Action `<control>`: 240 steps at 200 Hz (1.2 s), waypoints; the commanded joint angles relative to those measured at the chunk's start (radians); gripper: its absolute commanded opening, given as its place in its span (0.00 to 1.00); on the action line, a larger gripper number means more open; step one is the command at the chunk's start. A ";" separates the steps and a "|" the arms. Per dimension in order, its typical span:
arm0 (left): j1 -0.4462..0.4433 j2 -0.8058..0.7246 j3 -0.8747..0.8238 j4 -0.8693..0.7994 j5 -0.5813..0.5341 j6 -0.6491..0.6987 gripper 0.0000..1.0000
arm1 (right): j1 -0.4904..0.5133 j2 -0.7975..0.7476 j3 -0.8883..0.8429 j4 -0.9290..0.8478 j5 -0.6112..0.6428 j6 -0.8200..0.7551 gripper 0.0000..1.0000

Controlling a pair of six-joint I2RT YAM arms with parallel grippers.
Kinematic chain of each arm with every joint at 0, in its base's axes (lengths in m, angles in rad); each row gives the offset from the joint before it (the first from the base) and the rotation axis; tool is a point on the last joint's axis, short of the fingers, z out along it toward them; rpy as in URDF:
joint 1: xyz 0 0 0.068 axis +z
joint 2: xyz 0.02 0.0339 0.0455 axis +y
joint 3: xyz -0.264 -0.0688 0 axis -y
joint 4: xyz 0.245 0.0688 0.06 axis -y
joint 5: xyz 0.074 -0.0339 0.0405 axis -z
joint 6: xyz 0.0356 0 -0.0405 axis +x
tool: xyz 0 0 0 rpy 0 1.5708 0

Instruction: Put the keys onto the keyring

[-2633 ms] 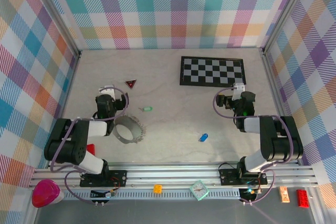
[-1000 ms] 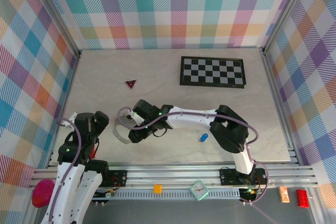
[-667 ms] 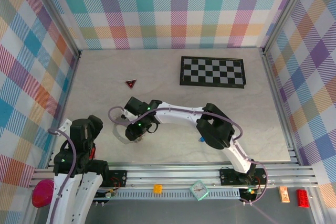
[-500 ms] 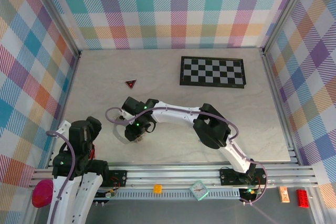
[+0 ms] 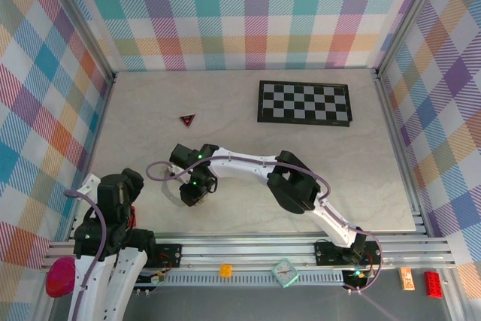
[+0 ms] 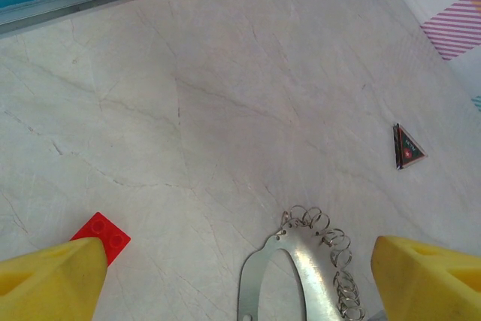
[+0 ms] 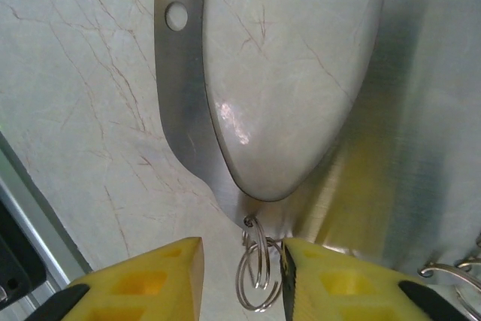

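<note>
Now you're straddling the split ring (image 7: 255,270) with the right gripper (image 7: 242,261), jaws narrowly apart, nothing pinched yet; the keyring (image 7: 183,103) is stretching lengthwise straight ahead.

L arm (image 5: 113,201) tucked close over its base at near-left edge of counter, wrist up, angled fwd & down. L fingers (image 6: 45,276) spread wide, one at each lower corner of wrist view. R arm (image 5: 240,165) stretched far across to the left, elbow bent mid-counter, wrist pitched down. R fingers (image 7: 143,283) point at counter w/ only a narrow gap betw. them.
</note>
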 commanded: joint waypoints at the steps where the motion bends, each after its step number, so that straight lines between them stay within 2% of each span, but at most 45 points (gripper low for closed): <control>1: 0.003 -0.017 0.022 -0.031 -0.015 -0.014 0.90 | 0.009 0.020 0.036 -0.049 0.001 -0.018 0.29; 65: 0.003 -0.017 0.025 -0.031 -0.016 -0.014 0.89 | 0.011 0.033 0.051 -0.065 -0.012 -0.026 0.22; 109: 0.002 -0.017 0.023 -0.032 -0.017 -0.016 0.89 | 0.011 0.045 0.064 -0.079 -0.031 -0.021 0.26; 173: 0.003 -0.020 0.027 -0.037 -0.020 -0.016 0.89 | 0.012 0.067 0.083 -0.094 -0.051 -0.005 0.24; 240: 0.002 -0.023 0.025 -0.038 -0.025 -0.014 0.89 | 0.011 0.043 0.078 -0.093 -0.059 0.010 0.03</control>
